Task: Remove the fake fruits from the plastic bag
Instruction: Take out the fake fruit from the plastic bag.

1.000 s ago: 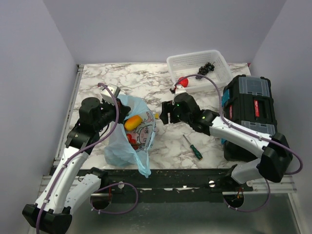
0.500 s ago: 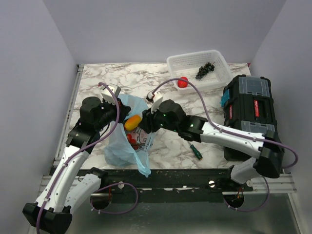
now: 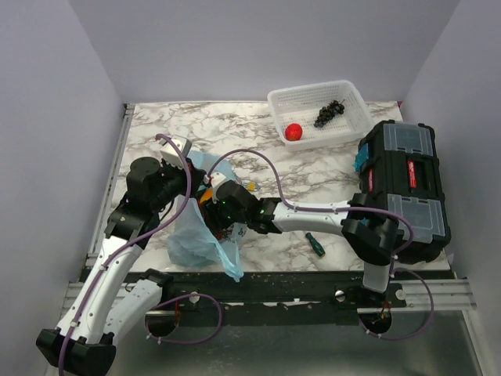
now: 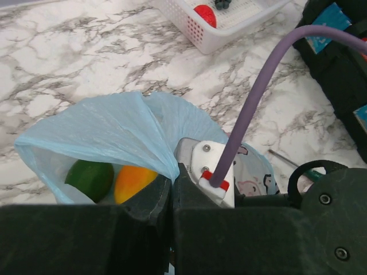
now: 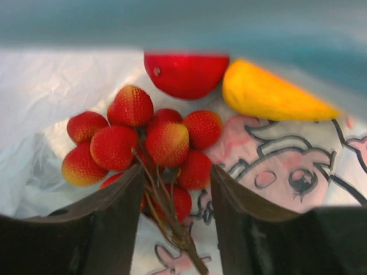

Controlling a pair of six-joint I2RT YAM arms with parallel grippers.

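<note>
A blurred blue band cuts off the top of the red fruit. The lower berries of the red cluster sit behind the spread fingers of the right tool. From above, that tool's tips are lost inside the plastic bag near the near-left corner of the tabletop. Large parts of the green fruit and orange fruit show under the bag's rim. The left tool is a dark blur.

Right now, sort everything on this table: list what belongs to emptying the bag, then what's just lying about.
Job: plastic bag; inside it a red berry bunch, round red fruit, yellow fruit, green fruit; loose red fruit and grapes already in the basket.
Lying about: screwdriver, black toolbox.
</note>
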